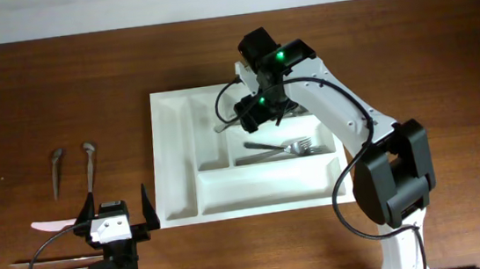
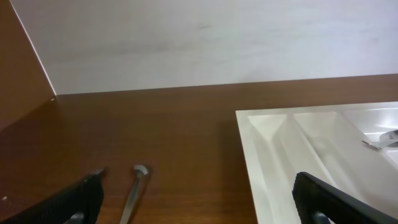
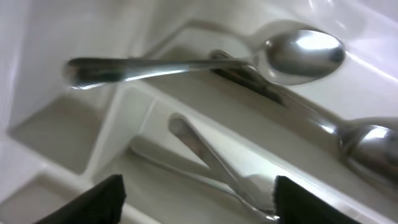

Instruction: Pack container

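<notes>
Spoons (image 3: 305, 53), two, glossy steel, lie in the white moulded-plastic container (image 1: 176, 158) centred on the worktop (image 1: 25, 102), one handle over a divider; fork (image 1: 290, 147) in the next compartment. My right claw (image 3: 199, 196) hangs above, spread wide, empty. My left claw (image 1: 116, 199), wider still and empty, near two loose utensils (image 1: 91, 162).

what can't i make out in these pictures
- Overhead: the right hand covers most of the spoons in the cutlery tray.
- Left wrist: the bottom edge cuts off the loose spoon.
- Right wrist: the handles below the spoons are blurred, type unclear.
</notes>
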You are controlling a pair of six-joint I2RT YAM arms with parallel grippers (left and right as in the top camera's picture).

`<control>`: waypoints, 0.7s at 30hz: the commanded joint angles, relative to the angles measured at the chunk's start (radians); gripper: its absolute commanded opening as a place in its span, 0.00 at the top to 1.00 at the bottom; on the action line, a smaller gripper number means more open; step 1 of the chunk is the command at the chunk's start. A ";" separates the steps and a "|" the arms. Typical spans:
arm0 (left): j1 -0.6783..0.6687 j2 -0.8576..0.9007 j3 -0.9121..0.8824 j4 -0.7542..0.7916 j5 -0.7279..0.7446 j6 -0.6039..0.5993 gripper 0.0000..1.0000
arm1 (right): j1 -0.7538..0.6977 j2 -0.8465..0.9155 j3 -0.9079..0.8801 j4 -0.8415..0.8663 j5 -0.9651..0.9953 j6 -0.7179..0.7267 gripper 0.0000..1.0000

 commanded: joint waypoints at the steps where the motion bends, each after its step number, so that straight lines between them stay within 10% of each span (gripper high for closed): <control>1: -0.005 -0.008 -0.006 0.000 -0.004 -0.006 0.01 | 0.038 -0.045 0.059 -0.022 -0.003 -0.089 0.32; 9: -0.005 -0.008 -0.006 0.000 -0.004 -0.006 0.01 | 0.073 -0.046 0.183 -0.108 -0.004 -0.089 0.96; 21: -0.005 -0.008 -0.006 0.000 -0.003 -0.006 0.01 | 0.205 -0.041 0.183 -0.022 -0.018 -0.274 0.96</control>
